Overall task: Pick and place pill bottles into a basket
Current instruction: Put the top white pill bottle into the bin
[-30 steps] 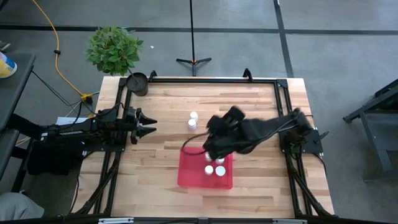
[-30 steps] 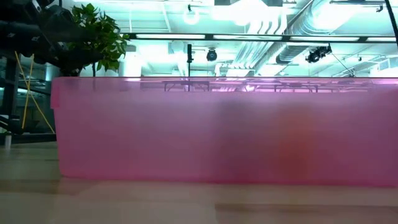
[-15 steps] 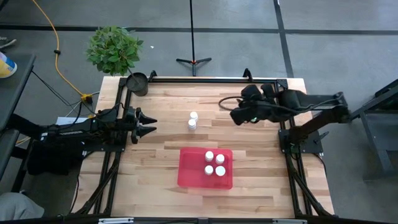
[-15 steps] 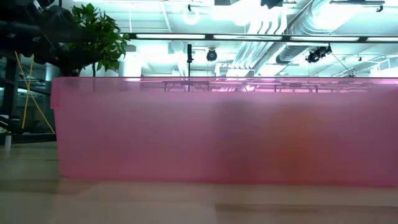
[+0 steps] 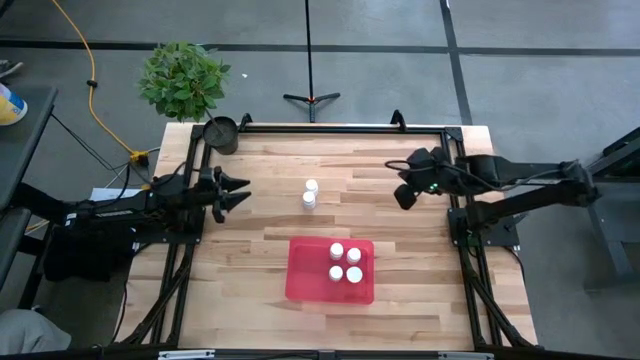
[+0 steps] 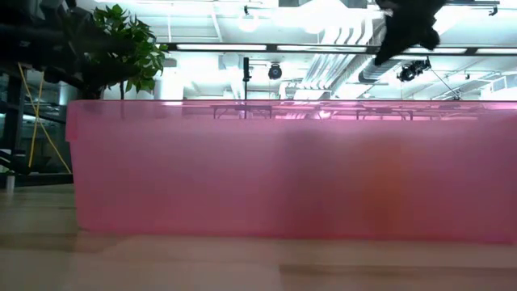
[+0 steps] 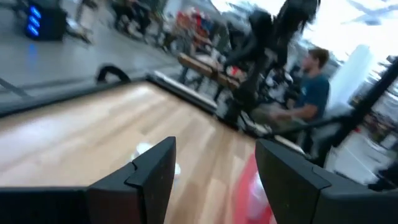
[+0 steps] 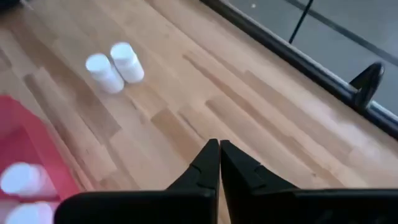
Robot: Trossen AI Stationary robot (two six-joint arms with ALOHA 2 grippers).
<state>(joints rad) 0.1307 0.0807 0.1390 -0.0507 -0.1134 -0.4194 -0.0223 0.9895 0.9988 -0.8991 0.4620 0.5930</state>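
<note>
The red tray [image 5: 305, 280] lies on the table's near middle with several white pill bottles [image 5: 345, 262] standing in it; its pink wall [image 6: 283, 170] fills the low view. Two more bottles [image 5: 310, 193] stand side by side on the wood beyond the tray, and they also show in the right wrist view [image 8: 115, 65]. My right gripper [image 5: 404, 197] hangs shut and empty above the table's right part, clear of the tray. My left gripper [image 5: 240, 192] is open and empty at the table's left, pointing toward the two loose bottles.
A small dark round pot [image 5: 221, 133] stands at the far left corner, with a leafy plant [image 5: 183, 78] growing from it. Black frame rails [image 5: 330, 128] run along the table's far and side edges. A person [image 7: 311, 84] sits beyond the table.
My right gripper has drawn back from over the red tray, sinking a little and going toward the table's far right, and now hangs near the right edge. My left gripper has shifted slightly toward the far edge. The bottles and the tray have kept still.
</note>
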